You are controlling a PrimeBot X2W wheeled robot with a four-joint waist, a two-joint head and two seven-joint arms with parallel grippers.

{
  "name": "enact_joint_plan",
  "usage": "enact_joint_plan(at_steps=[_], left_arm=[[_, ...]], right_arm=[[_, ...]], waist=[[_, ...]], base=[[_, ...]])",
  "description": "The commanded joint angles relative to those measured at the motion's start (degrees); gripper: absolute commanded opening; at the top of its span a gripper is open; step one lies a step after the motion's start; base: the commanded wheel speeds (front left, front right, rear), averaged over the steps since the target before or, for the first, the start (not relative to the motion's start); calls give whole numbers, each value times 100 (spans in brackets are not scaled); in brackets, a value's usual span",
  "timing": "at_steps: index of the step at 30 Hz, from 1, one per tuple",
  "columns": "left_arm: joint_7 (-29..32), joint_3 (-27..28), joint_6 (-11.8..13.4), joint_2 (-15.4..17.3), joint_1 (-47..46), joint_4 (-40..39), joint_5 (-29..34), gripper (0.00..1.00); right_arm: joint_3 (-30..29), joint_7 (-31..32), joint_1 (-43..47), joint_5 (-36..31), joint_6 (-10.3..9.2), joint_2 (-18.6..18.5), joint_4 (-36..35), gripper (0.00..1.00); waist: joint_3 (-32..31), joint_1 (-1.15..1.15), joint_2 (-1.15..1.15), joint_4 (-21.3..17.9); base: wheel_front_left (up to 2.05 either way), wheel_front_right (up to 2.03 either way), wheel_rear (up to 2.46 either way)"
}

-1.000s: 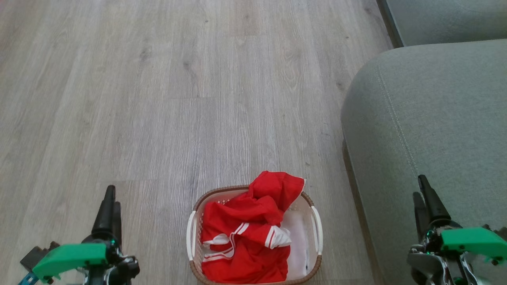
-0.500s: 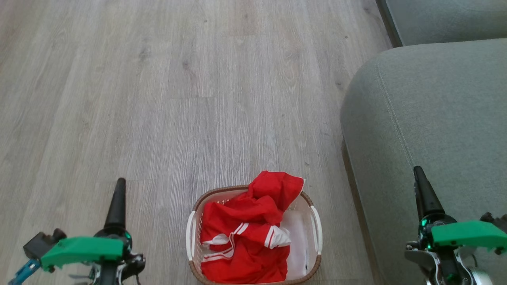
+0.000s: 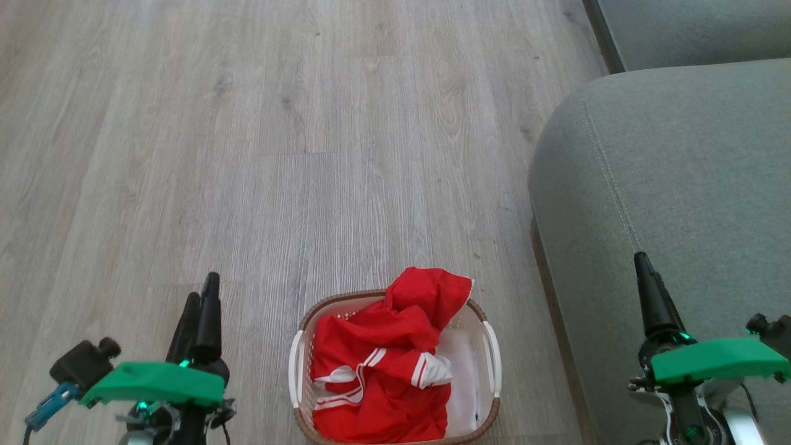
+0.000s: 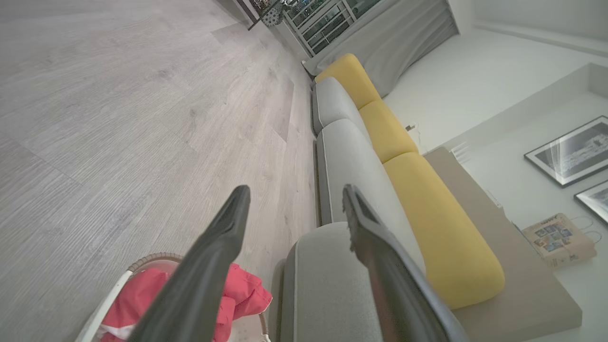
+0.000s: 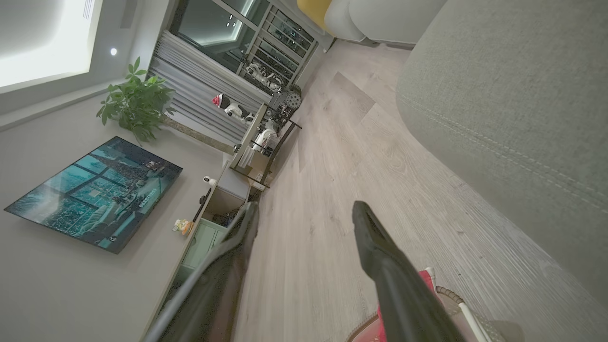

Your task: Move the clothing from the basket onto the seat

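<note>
The red clothing (image 3: 386, 364) with white striped panels lies bunched in the small oval basket (image 3: 491, 352), which stands on the floor at the bottom centre of the head view. The grey-green seat (image 3: 667, 167) rises just right of the basket. My left gripper (image 3: 203, 298) hovers open to the basket's left, above the floor. My right gripper (image 3: 641, 267) is over the seat's front part and open. The left wrist view has the clothing (image 4: 240, 294) at the bottom, behind the open fingers (image 4: 223, 247), with the seat (image 4: 332, 289) beside it. The right wrist view catches the basket rim (image 5: 446, 294) and the seat (image 5: 513, 95).
Pale wood floor (image 3: 278, 154) stretches ahead and to the left. A second sofa cushion (image 3: 692, 28) lies at the top right. Yellow back cushions (image 4: 437, 228) line the sofa. A shelf unit (image 5: 266, 142) and plant (image 5: 135, 97) stand against the far wall.
Both grippers have risen in the head view, fingertips further forward. The left gripper has also shifted right, towards the basket. The clothing and basket have not moved.
</note>
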Motion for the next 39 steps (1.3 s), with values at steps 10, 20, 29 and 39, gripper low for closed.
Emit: enact_joint_plan(at_steps=[10,20,29,39], left_arm=[[-240,-63,75,116,-346,-297,1069,100],[-391,-161,79,124,-353,-358,1722,100],[-542,-234,104,124,-359,-436,2348,100],[-710,-326,115,128,-369,-517,3037,100]], right_arm=[[145,-235,-149,-999,-1,-130,-317,100],[197,-387,-137,-1567,-1,-113,-323,100],[258,-539,-125,-2122,-1,-120,-351,100],[333,-707,-123,-2728,-1,-121,-415,100]], waist=[[-3,0,0,-14],[1,0,0,-7],[-1,0,0,-6],[8,0,0,-22]], base=[[0,0,0],[0,0,0],[0,0,0],[0,0,0]])
